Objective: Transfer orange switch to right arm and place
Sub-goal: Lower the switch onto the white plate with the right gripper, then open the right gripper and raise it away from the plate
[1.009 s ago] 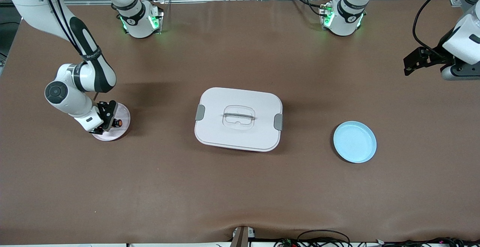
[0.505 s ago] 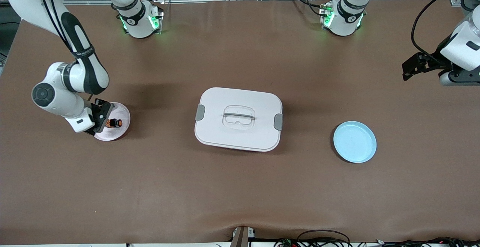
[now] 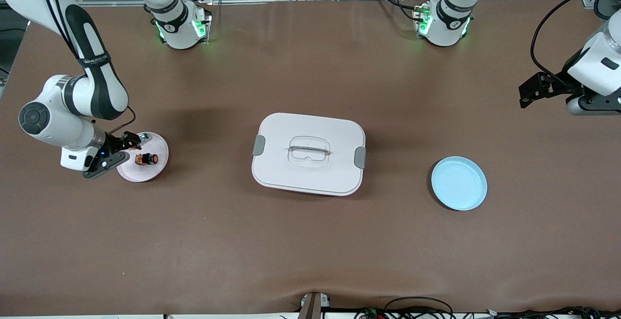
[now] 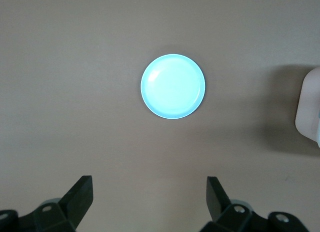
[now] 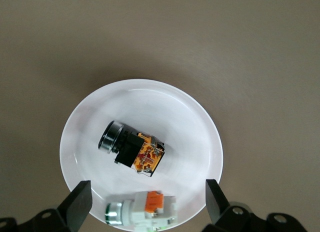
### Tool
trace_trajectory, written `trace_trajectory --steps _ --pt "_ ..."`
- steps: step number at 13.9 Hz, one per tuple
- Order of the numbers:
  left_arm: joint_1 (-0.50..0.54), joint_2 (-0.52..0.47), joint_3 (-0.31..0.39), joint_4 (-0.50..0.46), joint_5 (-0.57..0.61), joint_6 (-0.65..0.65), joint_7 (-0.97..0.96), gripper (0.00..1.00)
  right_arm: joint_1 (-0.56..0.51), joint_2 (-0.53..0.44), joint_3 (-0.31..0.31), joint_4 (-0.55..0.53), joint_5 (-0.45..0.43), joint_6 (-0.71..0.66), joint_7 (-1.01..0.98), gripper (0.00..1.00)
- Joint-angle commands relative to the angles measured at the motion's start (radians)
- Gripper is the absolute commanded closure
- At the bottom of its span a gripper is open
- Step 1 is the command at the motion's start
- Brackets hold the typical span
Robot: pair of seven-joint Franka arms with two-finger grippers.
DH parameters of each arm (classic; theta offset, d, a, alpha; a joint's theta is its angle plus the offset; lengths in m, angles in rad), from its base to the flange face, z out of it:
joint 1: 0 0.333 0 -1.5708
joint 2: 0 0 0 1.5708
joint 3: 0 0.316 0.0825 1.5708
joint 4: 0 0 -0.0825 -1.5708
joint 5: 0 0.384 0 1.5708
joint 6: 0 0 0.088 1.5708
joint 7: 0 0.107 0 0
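Observation:
The orange switch (image 3: 147, 158), black with an orange button, lies on its side on a small white plate (image 3: 157, 166) toward the right arm's end of the table. In the right wrist view the switch (image 5: 132, 150) lies free in the middle of the plate (image 5: 200, 127). My right gripper (image 3: 112, 157) is open and empty, raised over the plate's edge, not touching the switch; its fingertips (image 5: 80, 199) show wide apart. My left gripper (image 3: 529, 88) is open and empty, held high over the left arm's end of the table, and waits.
A white-and-orange piece (image 5: 142, 210) with a silvery end also lies on the white plate (image 3: 144, 138). A white lidded box (image 3: 335, 173) stands mid-table. A light blue plate (image 3: 459, 183) lies toward the left arm's end, also in the left wrist view (image 4: 173, 86).
My right gripper has drawn back from the switch toward the right arm's end of the table and risen. The switch stays on the plate. The left arm has shifted slightly.

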Motion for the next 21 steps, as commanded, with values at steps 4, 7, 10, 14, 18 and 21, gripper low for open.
trace_trajectory --steps 4,7,10,14,18,21 --pt "0.005 -0.009 -0.004 -0.005 -0.011 0.003 0.004 0.0 -0.009 -0.023 0.022 0.0 0.001 0.012 0.53 0.0" --pt "0.006 -0.011 -0.004 -0.004 -0.011 0.004 0.004 0.0 0.005 -0.04 0.025 0.005 0.001 -0.011 0.53 0.0" --pt "0.006 -0.011 -0.004 -0.004 -0.011 0.006 0.004 0.0 0.008 -0.074 0.027 0.091 0.001 -0.181 0.534 0.0" --pt "0.006 -0.012 -0.004 -0.004 -0.013 0.006 0.002 0.0 0.022 -0.164 0.028 0.134 0.001 -0.283 0.537 0.0" --pt "0.006 -0.012 -0.004 -0.004 -0.013 0.006 0.004 0.0 0.036 -0.274 0.028 0.135 0.003 -0.355 0.541 0.0" --pt "0.006 -0.012 -0.004 -0.004 -0.011 0.006 0.002 0.0 0.036 -0.362 0.028 0.135 0.003 -0.43 0.541 0.0"
